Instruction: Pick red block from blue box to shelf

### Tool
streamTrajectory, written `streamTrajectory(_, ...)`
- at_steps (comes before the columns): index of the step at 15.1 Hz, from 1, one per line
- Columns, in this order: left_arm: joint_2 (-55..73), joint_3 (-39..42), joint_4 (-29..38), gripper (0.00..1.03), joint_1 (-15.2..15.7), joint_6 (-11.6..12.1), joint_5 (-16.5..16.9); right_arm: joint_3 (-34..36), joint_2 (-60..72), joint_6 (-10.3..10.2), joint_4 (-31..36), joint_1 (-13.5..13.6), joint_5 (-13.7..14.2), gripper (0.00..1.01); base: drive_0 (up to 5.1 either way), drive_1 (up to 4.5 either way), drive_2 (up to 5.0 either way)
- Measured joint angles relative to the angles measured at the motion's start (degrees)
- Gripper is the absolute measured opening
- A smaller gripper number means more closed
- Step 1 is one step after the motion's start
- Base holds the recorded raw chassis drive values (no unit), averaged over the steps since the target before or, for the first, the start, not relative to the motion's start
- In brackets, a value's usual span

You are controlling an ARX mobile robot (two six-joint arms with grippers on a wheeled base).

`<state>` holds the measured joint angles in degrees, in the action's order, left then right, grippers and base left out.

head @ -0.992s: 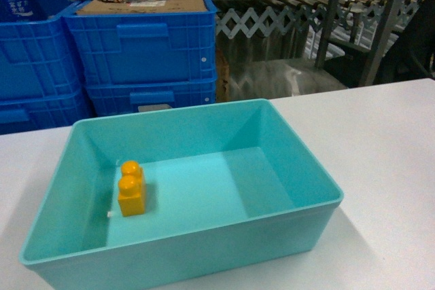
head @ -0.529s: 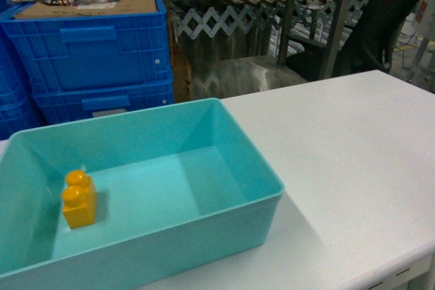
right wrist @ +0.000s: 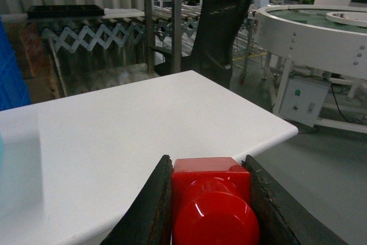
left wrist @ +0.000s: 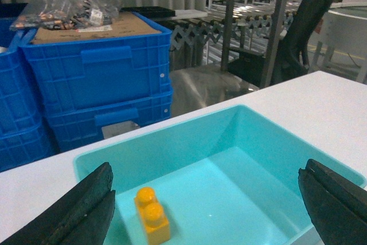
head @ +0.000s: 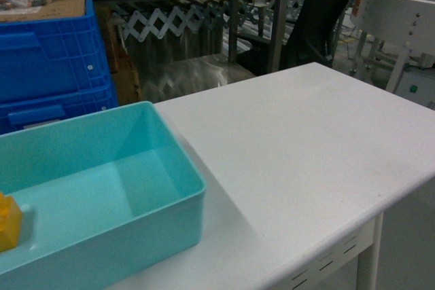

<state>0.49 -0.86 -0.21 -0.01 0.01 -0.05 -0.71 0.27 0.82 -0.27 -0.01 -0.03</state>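
The right pincer [right wrist: 209,210] is closed on the red block [right wrist: 211,196] — the dark fingers [right wrist: 150,210] press against both its side faces, and its round stud faces the right wrist camera. The block is held up in the air, above and in front of the white surface [right wrist: 132,136], clear of it; how high it hangs cannot be told.

The left pincer [left wrist: 209,205] stands wide open with nothing between its fingers [left wrist: 74,213], one at each lower corner of the left wrist view, held up in front of the blue box [left wrist: 189,136]. Neither pincer shows in the head view.

The blue box sits on the surface toward its left end, running off the left edge of the head view, its right rim [head: 180,154] well short of the surface's right edge. Inside it a yellow brick [left wrist: 151,215] with two studs lies on the floor of the box, near the left wall — in the head view only a sliver of it [head: 8,222] shows at the frame's left edge.

Behind the surface, dark blue ribbed crates [left wrist: 97,84] are stacked, the top one carrying a sheet of cardboard [left wrist: 86,27] and a clear bag of small parts [left wrist: 63,8]. Further back stands the shelf [head: 258,11] with its steel uprights, and beside it a black office chair [right wrist: 218,30]. At the far right is a round white machine [right wrist: 309,30].
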Motion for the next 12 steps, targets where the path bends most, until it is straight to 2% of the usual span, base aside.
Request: streamTrajectory(12, 0.0, 0.0, 0.0, 0.98, 0.0, 0.0, 0.0, 0.0, 0.0, 0.0, 0.0, 0.0, 0.0, 0.28, -1.6, -1.59, -1.6)
